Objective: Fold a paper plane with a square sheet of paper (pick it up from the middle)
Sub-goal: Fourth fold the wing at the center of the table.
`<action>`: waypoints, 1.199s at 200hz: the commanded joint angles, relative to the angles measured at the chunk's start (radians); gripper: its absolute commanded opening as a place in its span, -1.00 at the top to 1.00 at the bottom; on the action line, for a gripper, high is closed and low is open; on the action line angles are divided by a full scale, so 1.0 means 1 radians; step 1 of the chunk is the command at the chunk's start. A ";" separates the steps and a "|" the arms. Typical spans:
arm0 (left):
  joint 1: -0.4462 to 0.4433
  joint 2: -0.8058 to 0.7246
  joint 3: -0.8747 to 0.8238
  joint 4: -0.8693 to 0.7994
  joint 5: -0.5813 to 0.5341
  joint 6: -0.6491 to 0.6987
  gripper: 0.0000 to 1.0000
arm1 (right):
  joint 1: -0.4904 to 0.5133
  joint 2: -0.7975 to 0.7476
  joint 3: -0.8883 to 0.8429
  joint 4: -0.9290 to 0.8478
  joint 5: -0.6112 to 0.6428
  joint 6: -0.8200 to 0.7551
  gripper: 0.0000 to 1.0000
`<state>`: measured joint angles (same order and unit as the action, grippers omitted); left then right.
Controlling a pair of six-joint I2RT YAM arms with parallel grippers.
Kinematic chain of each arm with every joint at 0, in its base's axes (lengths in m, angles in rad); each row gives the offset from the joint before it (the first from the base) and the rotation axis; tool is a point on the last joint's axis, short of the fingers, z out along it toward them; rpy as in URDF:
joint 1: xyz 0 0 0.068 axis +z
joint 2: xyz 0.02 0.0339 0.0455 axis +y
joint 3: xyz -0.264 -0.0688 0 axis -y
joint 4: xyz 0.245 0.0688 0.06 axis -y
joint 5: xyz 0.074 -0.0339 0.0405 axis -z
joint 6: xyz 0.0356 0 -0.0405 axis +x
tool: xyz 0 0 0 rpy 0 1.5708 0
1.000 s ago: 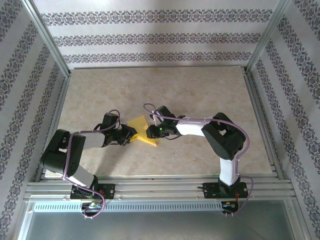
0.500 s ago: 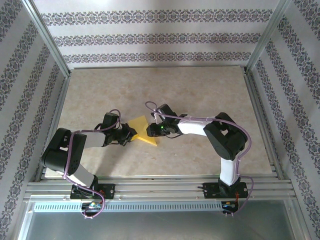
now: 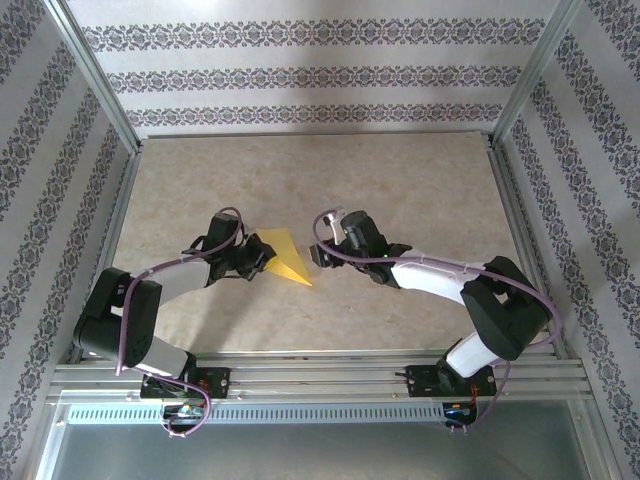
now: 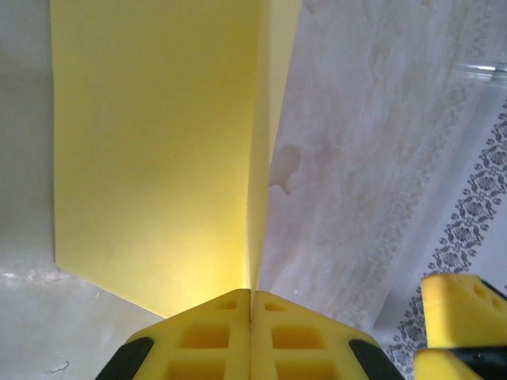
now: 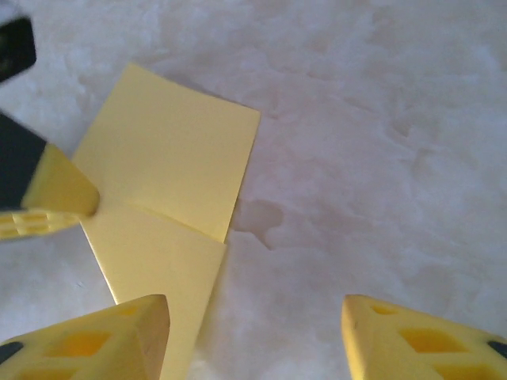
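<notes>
Pinching its fold, the left tool (image 4: 251, 305) is closed on the thin, matte yellow sheet of paper (image 3: 283, 262); the right tool (image 5: 253, 321) is held wide over the mottled tabletop (image 3: 400, 190).

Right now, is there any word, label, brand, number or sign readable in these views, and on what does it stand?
None can be read.
The square sheet of paper is plain yellow, with no print.
The wall bands carry ornament, not letters.
The table shows marbling and no marking.
</notes>
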<state>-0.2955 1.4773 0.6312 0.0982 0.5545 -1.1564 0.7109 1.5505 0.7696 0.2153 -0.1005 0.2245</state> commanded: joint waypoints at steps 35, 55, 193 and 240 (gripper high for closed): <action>-0.087 0.001 0.057 -0.098 -0.151 -0.101 0.88 | 0.120 0.054 -0.079 0.243 0.015 -0.319 -0.16; -0.106 0.026 0.061 -0.077 -0.161 -0.130 0.87 | 0.150 0.092 -0.085 0.272 0.031 -0.333 -0.14; -0.119 0.024 0.058 -0.070 -0.178 -0.161 0.87 | 0.223 0.286 0.018 0.279 0.201 -0.348 0.41; -0.119 0.021 0.052 -0.072 -0.182 -0.164 0.87 | 0.225 0.301 0.034 0.280 0.263 -0.334 0.37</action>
<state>-0.4004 1.5002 0.6811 0.0483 0.3943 -1.2732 0.9276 1.8339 0.7815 0.4736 0.1040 -0.1154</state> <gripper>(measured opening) 0.068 0.312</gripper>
